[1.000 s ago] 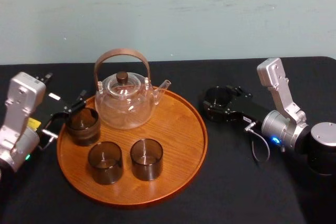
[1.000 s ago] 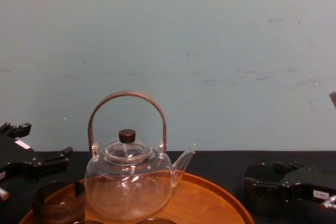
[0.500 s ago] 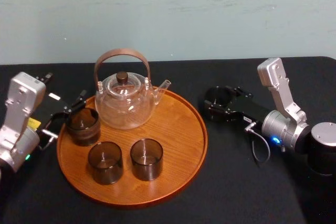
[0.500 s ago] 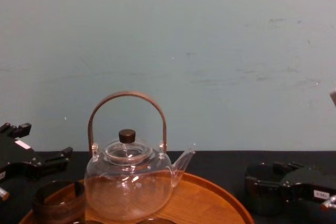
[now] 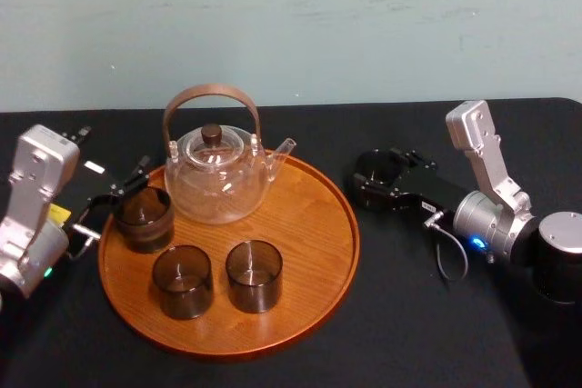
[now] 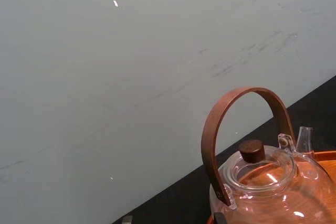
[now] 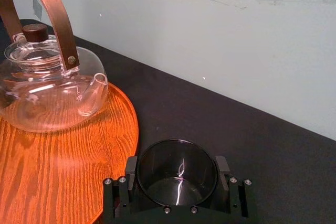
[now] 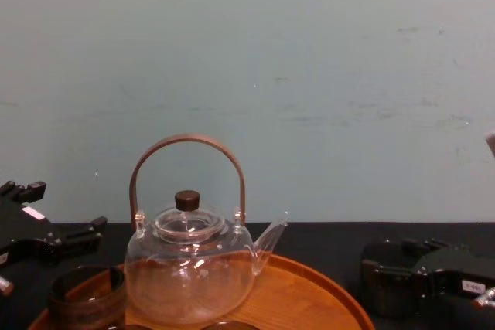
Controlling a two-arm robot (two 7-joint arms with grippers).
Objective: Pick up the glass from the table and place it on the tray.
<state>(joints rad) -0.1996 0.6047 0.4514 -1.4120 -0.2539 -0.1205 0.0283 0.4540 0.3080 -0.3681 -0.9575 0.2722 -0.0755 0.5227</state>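
The glass (image 5: 376,170) is dark and see-through and stands on the black table, to the right of the tray (image 5: 309,252). My right gripper (image 5: 375,181) reaches in from the right and is shut on the glass. In the right wrist view both fingers (image 7: 224,174) press the sides of the glass (image 7: 177,182), next to the tray's rim (image 7: 131,129). The chest view shows that glass (image 8: 385,280) low at the right. My left gripper (image 5: 114,199) stands open at the tray's left edge, beside another dark glass (image 5: 143,218) on the tray.
A glass teapot (image 5: 216,174) with a brown hoop handle stands at the back of the tray. Two more dark glasses (image 5: 183,281) (image 5: 254,275) stand at the tray's front. The black table runs back to a pale wall.
My right gripper's fingers have drawn in slightly against the glass. The arms, the tray and the things on it have stayed in place.
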